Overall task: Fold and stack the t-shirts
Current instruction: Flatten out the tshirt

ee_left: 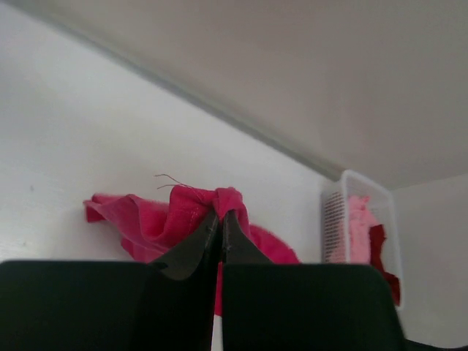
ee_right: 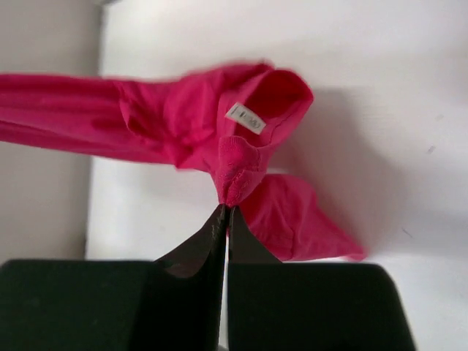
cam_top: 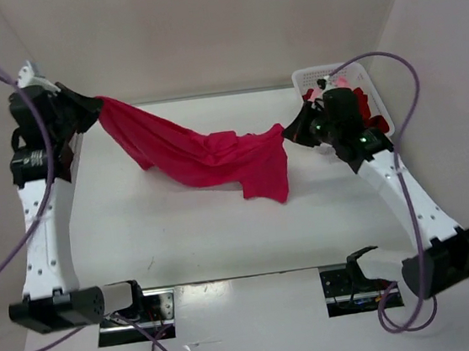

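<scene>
A bright crimson-pink t-shirt [cam_top: 207, 153] hangs stretched above the table between both arms. At the far left my left gripper [cam_top: 95, 104] is shut on one corner of it; the pinched cloth [ee_left: 212, 201] bunches over the fingertips in the left wrist view. On the right my right gripper [cam_top: 290, 128] is shut on a hem near the collar, where a white label [ee_right: 245, 118] shows. The rest of that shirt [ee_right: 146, 117] sags down between them. A pale pink t-shirt [ee_left: 358, 227] and a dark red t-shirt [ee_left: 380, 252] lie in the basket.
A white lattice basket [cam_top: 315, 77] stands at the far right corner, behind my right arm. The white table [cam_top: 190, 231] is walled at the back and both sides. Purple cables [cam_top: 397, 81] loop beside each arm.
</scene>
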